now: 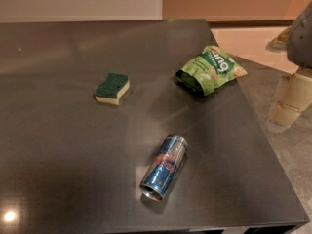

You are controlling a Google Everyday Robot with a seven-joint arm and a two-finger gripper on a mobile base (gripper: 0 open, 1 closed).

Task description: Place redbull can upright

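Note:
The redbull can (pixel 165 166) lies on its side on the dark table (pixel 58 145), in the near middle. It is blue and silver with a red logo, and its silver end faces the front edge. My gripper (pixel 288 104) hangs at the right edge of the view, beyond the table's right side, well apart from the can and holding nothing that I can see.
A green-topped yellow sponge (pixel 112 88) lies left of centre. A green snack bag (pixel 210 68) lies at the table's right edge, behind the can. The table's front edge runs just below the can. Grey floor (pixel 287 160) shows at the right.

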